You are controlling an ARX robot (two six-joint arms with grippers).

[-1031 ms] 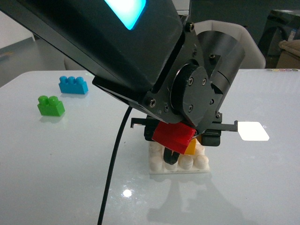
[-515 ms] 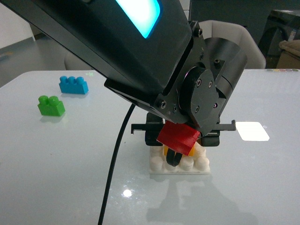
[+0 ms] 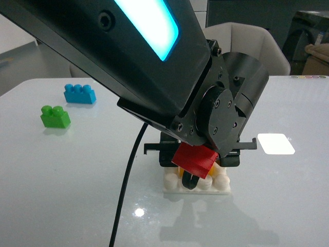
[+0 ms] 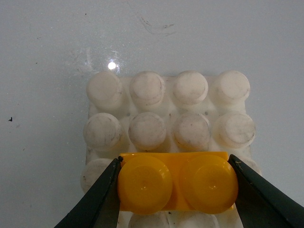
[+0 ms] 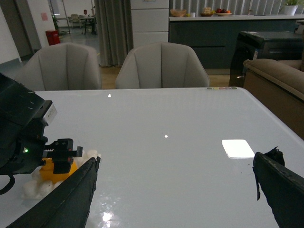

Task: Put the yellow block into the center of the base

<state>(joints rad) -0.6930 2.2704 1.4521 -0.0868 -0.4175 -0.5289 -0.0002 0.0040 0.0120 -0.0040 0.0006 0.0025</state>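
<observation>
While the left arm is blocking most of the front view, the left gripper (image 3: 191,180) is sitting over the base (image 3: 221,181), mid-table. Left wrist view: fingers (image 4: 97,199) are clamping the yellow block (image 4: 176,182) over the base's studs, toward one edge. Right wrist view: right gripper (image 5: 175,192) is hanging spread wide, holding nothing.

We seem to be in a furnished office lounge or showroom, judging by the glossy white table (image 5: 190,137), the padded grey chairs (image 5: 161,64) drawn up to it, a dark counter (image 5: 213,33) bearing fruit bowls (image 5: 221,12), and a brown sofa (image 5: 280,76).
</observation>
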